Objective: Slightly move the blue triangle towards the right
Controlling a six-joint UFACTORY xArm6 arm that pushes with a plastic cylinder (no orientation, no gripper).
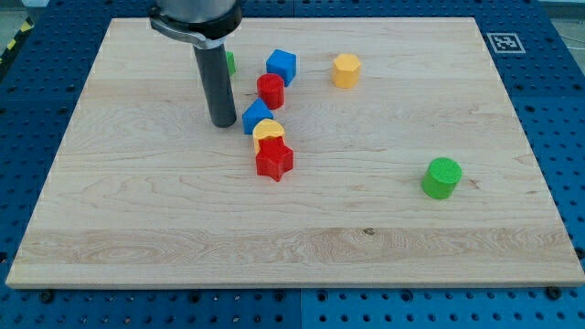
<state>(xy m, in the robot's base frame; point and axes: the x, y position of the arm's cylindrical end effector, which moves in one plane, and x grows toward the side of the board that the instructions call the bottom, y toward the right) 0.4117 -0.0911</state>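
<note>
Tip (222, 123) of my rod stands on the wooden tabletop (137, 219) in the frame's upper centre-left, just left of the blue triangle (256, 116). No pincer is fitted, so its state cannot be told. Blue triangle touches the yellow block (268, 130); red star (274, 160) lies below, red cylinder (270, 90) and blue cube (282, 66) above. Yellow hexagon (346, 69) sits upper centre, green cylinder (442, 177) right.

Pale wooden board (384, 238) — blue triangle (256, 116), yellow (268, 131) and red star (274, 160) blocks clustered, green cylinder (442, 177) well apart
</note>
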